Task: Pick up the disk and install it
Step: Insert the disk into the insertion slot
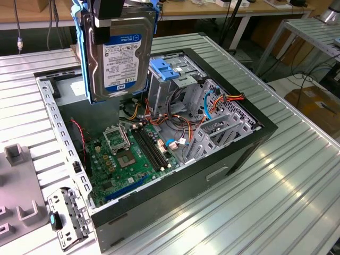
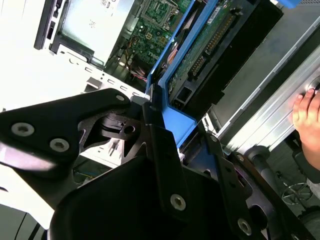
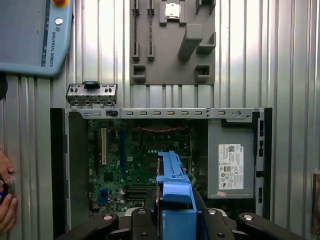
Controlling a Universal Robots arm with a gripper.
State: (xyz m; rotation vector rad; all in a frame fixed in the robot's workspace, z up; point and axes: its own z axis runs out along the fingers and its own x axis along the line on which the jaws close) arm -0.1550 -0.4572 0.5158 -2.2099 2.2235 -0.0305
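The disk point(image 1: 118, 56) hangs upright high in the exterior view, toward the exterior view's left, above the open computer case point(image 1: 234, 159). It is a flat silver-metal slab with a white-and-blue label on its broad face. Blue plastic rails point(image 1: 81, 58) run along its long edges.

The gripper point(image 3: 175, 220) is pinching the disk. In both wrist views black fingers point(image 2: 160, 150) press on a blue rail from either side, and the disk juts out beyond them over the inside of the case.

The case is black and lies on its side on the ribbed metal desk point(image 1: 287, 202), open side up. A green motherboard point(image 1: 127, 154) covers the part of its floor nearest the exterior view's left. A metal cage with a blue plastic top point(image 1: 167, 71) stands just beside the disk, toward the exterior view's right. Orange, yellow and black cables point(image 1: 183, 127) run between the cage and the board. In the first wrist view a grey power-supply box with a white sticker point(image 3: 230, 165) sits in one corner of the case, beside the motherboard.

Outside the case, a small metal bracket point(image 1: 66, 218) lies on the desk against the case's edge. A grey fixture plate point(image 3: 172, 45) and a grey control tablet point(image 3: 30, 35) also lie on the desk. A person's hand point(image 2: 306, 115) rests on a metal surface.
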